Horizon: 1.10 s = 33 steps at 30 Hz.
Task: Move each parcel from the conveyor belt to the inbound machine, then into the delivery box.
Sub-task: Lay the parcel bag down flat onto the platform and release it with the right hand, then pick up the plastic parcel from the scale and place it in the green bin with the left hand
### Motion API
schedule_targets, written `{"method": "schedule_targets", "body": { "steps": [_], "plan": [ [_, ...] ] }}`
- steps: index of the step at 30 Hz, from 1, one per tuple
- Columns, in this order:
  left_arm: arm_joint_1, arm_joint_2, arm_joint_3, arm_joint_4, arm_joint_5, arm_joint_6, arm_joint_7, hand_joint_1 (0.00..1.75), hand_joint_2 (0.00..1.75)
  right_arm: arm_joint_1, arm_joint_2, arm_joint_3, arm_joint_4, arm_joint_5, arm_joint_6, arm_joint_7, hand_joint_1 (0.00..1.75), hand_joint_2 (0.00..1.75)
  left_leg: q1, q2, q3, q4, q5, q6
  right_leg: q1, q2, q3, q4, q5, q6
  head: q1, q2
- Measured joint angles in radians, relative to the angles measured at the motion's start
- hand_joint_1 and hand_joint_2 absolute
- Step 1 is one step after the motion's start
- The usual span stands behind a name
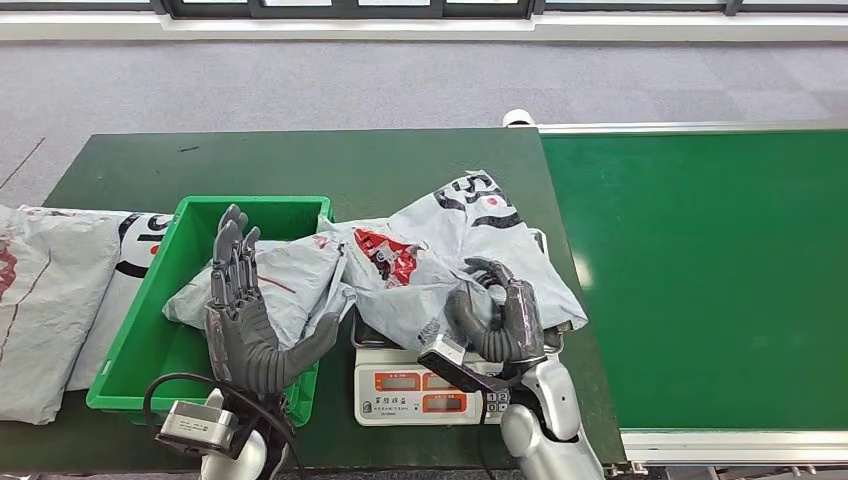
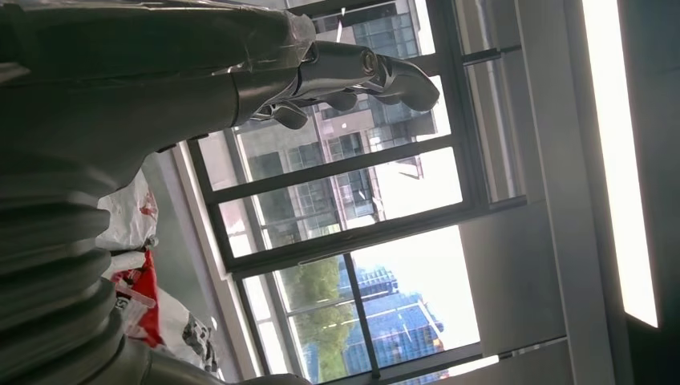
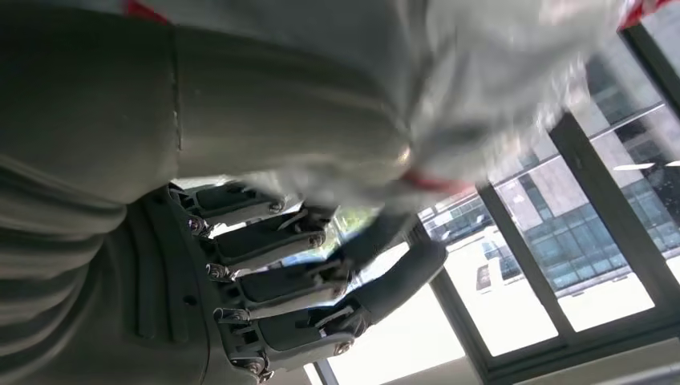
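A large grey parcel (image 1: 450, 250) with a red label and black print lies on the white scale (image 1: 410, 385), the inbound machine. My right hand (image 1: 500, 315) grips its near edge, fingers curled over the film; the right wrist view shows the parcel (image 3: 481, 80) pressed between thumb and fingers (image 3: 281, 265). A second grey parcel (image 1: 290, 280) lies in the green delivery box (image 1: 150, 330), draped over its right rim. My left hand (image 1: 245, 320) stands upright above that box, fingers straight and apart, holding nothing. The left wrist view shows its fingers (image 2: 353, 68) against the windows.
The green conveyor belt (image 1: 700, 270) runs along the right, bare. More grey parcels (image 1: 50, 300) lie on the dark table left of the box. The scale sits between box and belt at the table's near edge.
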Motion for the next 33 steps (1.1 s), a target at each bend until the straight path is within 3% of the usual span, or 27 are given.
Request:
{"method": "schedule_targets", "body": {
  "steps": [7, 9, 12, 14, 21, 28, 33],
  "plan": [
    [0.0, 0.0, 0.0, 0.0, -0.001, 0.004, 0.0, 0.0, 1.75, 0.01, 0.001, 0.005, -0.015, 0.004, -0.006, -0.029, 0.0, 1.75, 0.0, 0.0, 0.0, 0.0, 0.0, 0.0, 0.0, 0.0, 0.0, 0.0, 0.0, 0.0, 0.0, 0.0],
    [0.001, 0.0, 0.0, 0.0, -0.004, 0.009, 0.0, 0.0, 1.75, 0.036, 0.012, -0.015, -0.073, 0.005, -0.011, -0.117, 0.0, 1.75, 0.0, 0.0, 0.0, 0.0, 0.0, 0.0, 0.0, 0.0, 0.0, 0.0, 0.0, 0.0, 0.0, 0.0],
    [0.0, 0.0, 0.0, 0.0, -0.008, 0.013, 0.002, 0.0, 1.75, 0.085, 0.062, -0.099, -0.216, -0.057, -0.014, -0.328, 0.0, 1.75, 0.0, 0.0, 0.0, 0.0, 0.0, 0.0, 0.0, 0.0, 0.0, 0.0, 0.0, 0.0, 0.0, 0.0],
    [-0.001, -0.001, 0.0, 0.0, -0.009, 0.016, 0.005, 0.0, 1.75, 0.108, 0.085, -0.148, -0.32, -0.127, -0.014, -0.399, 0.0, 1.75, 0.0, 0.0, 0.0, 0.0, 0.0, 0.0, 0.0, 0.0, 0.0, 0.0, 0.0, 0.0, 0.0, 0.0],
    [-0.015, -0.005, -0.001, 0.01, -0.028, 0.031, 0.017, 0.0, 1.75, 0.151, 0.094, -0.171, -0.628, -0.273, -0.014, -0.425, 0.0, 1.75, 0.0, 0.001, 0.0, 0.0, -0.001, 0.0, 0.0, 0.0, 0.0, 0.0, 0.0, 0.0, 0.0, 0.0],
    [-0.03, -0.005, -0.005, 0.023, -0.04, 0.051, 0.027, 0.0, 1.75, 0.17, 0.093, -0.15, -0.754, -0.321, 0.007, -0.395, 0.0, 1.75, 0.0, 0.001, 0.001, 0.0, 0.0, 0.0, 0.0, 0.0, 0.0, 0.0, 0.0, 0.0, 0.0, 0.0],
    [-0.064, -0.007, -0.031, 0.042, -0.059, 0.051, 0.036, 0.0, 1.75, 0.177, 0.092, -0.141, -0.806, -0.357, -0.008, -0.424, 0.0, 1.75, 0.0, 0.001, 0.001, 0.0, 0.0, 0.0, 0.0, 0.0, 0.0, 0.0, 0.0, 0.0, 0.0, 0.0]
  ]
}}
